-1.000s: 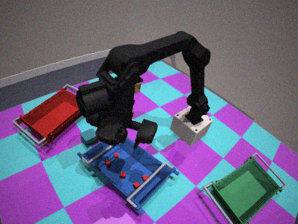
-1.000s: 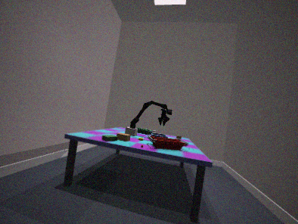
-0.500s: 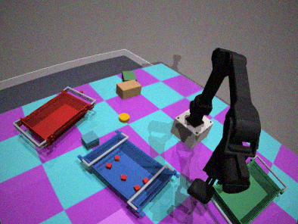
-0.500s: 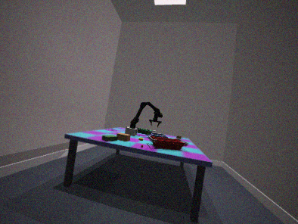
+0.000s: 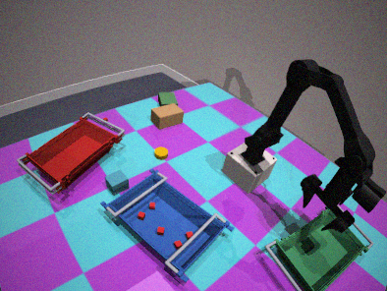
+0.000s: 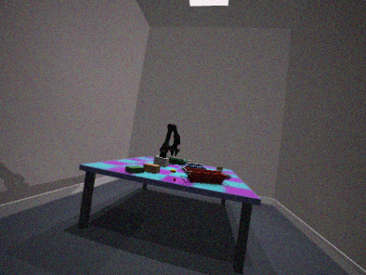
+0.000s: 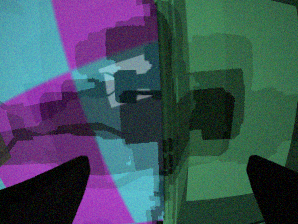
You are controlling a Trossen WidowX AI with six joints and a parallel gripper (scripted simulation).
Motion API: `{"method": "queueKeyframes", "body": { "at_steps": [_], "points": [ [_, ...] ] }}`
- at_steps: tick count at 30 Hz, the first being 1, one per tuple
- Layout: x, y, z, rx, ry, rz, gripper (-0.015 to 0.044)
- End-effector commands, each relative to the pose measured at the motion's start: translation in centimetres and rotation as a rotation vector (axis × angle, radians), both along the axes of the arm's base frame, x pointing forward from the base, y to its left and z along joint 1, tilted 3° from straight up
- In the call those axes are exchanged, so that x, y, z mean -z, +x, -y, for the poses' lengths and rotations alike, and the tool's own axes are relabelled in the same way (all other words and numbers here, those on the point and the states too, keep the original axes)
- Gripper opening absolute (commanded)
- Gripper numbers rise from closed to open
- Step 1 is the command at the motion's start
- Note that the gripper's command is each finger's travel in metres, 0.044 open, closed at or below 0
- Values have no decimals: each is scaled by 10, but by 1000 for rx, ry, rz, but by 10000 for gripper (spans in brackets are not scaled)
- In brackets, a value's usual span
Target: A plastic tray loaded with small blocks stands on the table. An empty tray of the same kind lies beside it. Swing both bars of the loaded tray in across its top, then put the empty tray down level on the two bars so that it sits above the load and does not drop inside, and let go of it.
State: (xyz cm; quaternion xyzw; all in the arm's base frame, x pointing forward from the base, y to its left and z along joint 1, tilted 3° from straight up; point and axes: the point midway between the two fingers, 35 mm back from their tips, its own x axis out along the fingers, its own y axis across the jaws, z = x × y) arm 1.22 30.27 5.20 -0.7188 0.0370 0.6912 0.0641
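Observation:
The blue tray [image 5: 169,212] [image 6: 195,166] stands mid-table with several small red blocks [image 5: 160,230] on its floor. Its left bar [image 5: 139,197] and right bar [image 5: 194,241] both lie in across its top. An empty green tray [image 5: 326,252] [image 7: 215,175] lies at the right, its bars swung out over its ends. My gripper [image 5: 315,217] [image 7: 170,165] is open and empty above the green tray's side wall, with one finger over the table side and the other over the tray's inside. Whether a finger touches the tray cannot be told.
An empty red tray [image 5: 79,149] [image 6: 206,176] lies at the left, bars swung out. A grey-teal cube [image 5: 117,182] stands between it and the blue tray. A yellow disc [image 5: 161,152], a tan block [image 5: 167,117] and a green block [image 5: 167,98] are further back. The white arm base [image 5: 249,169] stands behind the trays.

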Motion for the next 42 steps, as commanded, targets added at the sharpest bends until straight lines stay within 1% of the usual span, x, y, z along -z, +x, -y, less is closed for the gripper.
{"method": "queueKeyframes", "body": {
  "at_steps": [1,7,21,27,40,42],
  "points": [
    [1,-4,3,-46,8,13,440],
    [14,-4,1,-46,8,13,440],
    [83,0,-1,-46,7,13,440],
    [86,0,-1,-46,7,13,440],
    [86,0,-1,-46,7,13,249],
    [86,0,-1,-46,7,13,236]
  ]
}}
